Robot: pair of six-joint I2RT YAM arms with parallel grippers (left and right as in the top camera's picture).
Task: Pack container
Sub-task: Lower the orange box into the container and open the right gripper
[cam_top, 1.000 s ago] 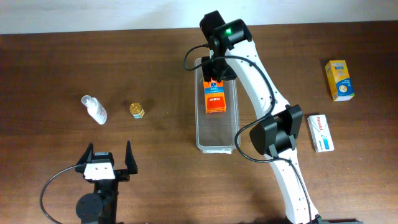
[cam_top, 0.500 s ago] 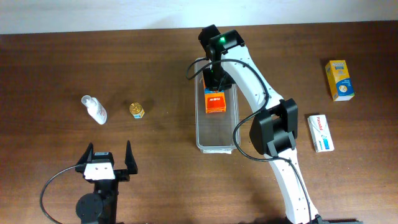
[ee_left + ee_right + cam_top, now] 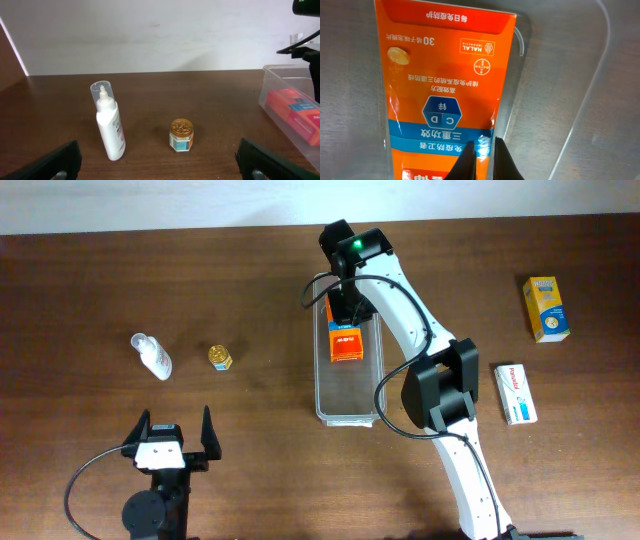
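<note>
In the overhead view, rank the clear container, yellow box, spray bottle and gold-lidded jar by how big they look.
1. the container, clearly largest
2. the yellow box
3. the spray bottle, nearly as long but slimmer
4. the jar, smallest

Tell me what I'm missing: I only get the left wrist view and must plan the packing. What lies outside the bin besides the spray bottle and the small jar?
Observer: Right of the container lie a yellow box and a white box.
Operator: Where in the bin is the orange box?
Observer: The orange box lies flat in the end at the top of the overhead view; the lower half is bare.
Operator: Is the right claw gripping it?
Observer: The right claw is over the box's edge, tips close together; it is not pinching the box.
</note>
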